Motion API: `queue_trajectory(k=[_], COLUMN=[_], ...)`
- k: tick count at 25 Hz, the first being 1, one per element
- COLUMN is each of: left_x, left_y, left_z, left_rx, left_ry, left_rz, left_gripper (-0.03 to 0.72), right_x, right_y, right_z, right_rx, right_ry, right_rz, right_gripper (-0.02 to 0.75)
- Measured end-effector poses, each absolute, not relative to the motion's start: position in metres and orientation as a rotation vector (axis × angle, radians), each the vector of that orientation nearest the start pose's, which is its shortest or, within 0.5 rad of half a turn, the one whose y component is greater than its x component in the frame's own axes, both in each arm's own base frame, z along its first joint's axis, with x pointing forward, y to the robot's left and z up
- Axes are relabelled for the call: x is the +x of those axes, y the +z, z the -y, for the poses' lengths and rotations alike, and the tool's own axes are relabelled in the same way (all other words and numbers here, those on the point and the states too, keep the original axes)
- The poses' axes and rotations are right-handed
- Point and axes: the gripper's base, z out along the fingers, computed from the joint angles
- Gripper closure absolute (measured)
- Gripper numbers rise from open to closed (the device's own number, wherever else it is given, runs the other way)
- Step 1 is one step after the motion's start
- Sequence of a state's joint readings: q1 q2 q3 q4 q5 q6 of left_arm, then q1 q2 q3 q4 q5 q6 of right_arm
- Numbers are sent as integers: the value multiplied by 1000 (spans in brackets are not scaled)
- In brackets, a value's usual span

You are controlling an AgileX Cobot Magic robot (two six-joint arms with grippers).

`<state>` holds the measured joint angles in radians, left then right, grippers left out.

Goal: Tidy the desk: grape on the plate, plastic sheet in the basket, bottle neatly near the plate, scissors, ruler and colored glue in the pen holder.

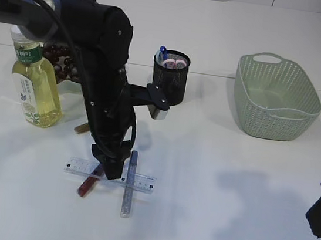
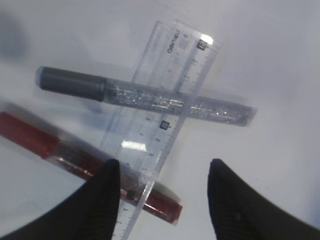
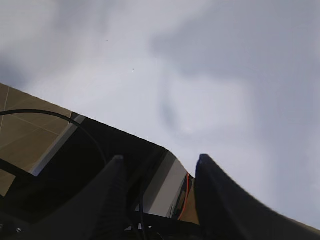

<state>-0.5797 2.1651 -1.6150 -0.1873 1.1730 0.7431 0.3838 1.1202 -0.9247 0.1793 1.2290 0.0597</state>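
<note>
Left gripper [image 2: 162,192] spread, low over ruler [image 2: 165,115], lower left of exterior frame, jaws straddling ruler edge where it crosses red glue [image 2: 75,157]. Silver glue [image 2: 150,97] lies across ruler. Right gripper [image 3: 157,190] spread, empty, parked far right. Holder [image 1: 170,74] top centre.

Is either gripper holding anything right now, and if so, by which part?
Nothing is held. The left gripper hangs open over the ruler and red glue pen, with no grip yet. The right gripper is open and empty.
</note>
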Motion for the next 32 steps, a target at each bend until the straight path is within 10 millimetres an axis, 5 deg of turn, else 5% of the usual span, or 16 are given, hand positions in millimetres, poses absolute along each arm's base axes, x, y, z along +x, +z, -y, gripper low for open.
queue_trajectory(k=[8,15,32], left_x=[345,347,347], left_y=[140,133,133], left_z=[241,243,247], left_rx=[1895,1899,1933], left_ry=[-205,-186,-194], left_rz=[-2580,-2569,-2507], left_gripper=[268,168,157], right_x=[166,166,166], right_y=[301,301,301], right_z=[-82,-82,-81], right_rx=[-422,-426,-432], right_ry=[307,306,291], right_rz=[-2903,-2903,-2901], right_gripper=[373,373,374])
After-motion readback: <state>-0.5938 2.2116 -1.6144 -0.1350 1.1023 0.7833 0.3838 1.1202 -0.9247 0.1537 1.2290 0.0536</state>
